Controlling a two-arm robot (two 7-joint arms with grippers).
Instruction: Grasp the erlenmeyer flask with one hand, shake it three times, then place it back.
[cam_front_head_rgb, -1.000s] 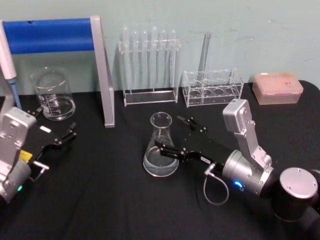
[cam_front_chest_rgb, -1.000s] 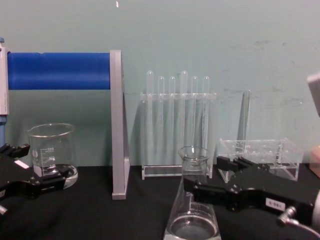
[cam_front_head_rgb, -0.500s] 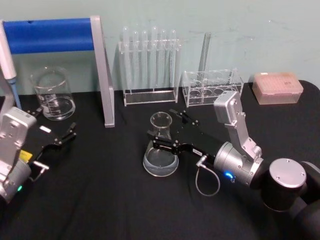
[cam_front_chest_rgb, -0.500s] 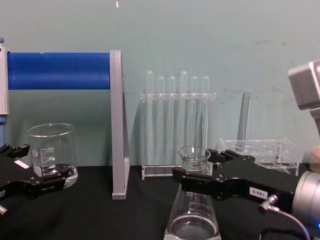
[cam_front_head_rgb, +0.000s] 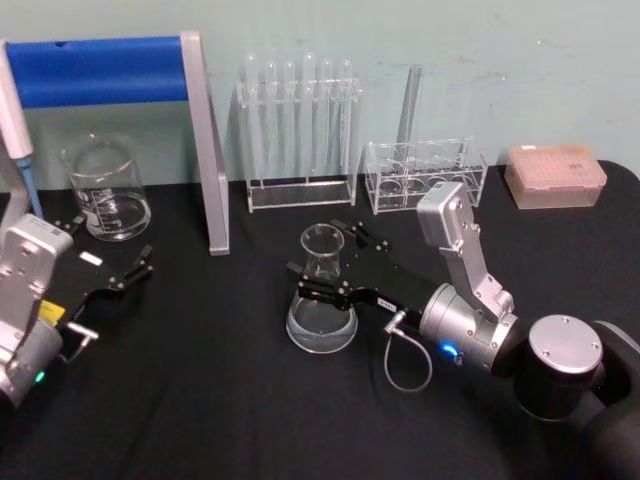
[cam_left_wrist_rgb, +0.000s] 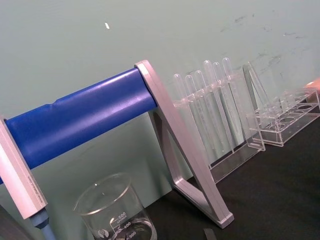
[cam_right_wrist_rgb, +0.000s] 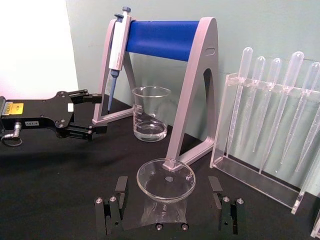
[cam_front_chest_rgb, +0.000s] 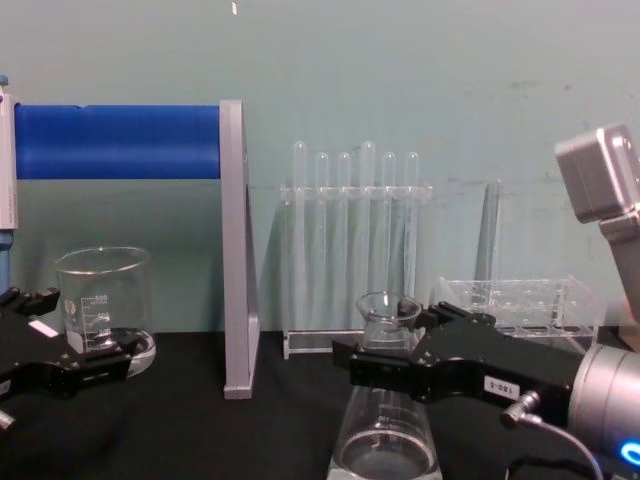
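Head view: flask (cam_front_head_rgb: 322, 325) upright; R gripper (cam_front_head_rgb: 320, 258) fingers (cam_front_head_rgb: 345, 296) wide astride neck; L gripper (cam_front_head_rgb: 108, 242) idle, wide.

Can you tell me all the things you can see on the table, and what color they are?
flask: one, clear glass, middle of the table
beaker: one, clear glass, back left
stand: one, blue and silver, back left
pipette: one, white and blue, hanging on the stand
tall rack: one, clear, back middle, holding six thin tubes
low rack: one, clear, right of the tall rack, one tube standing in it
box: one, pink, back right
table: one, black, under everything
left gripper: one, black, open, at the left near the beaker
right gripper: one, black, open, fingers either side of the flask's neck
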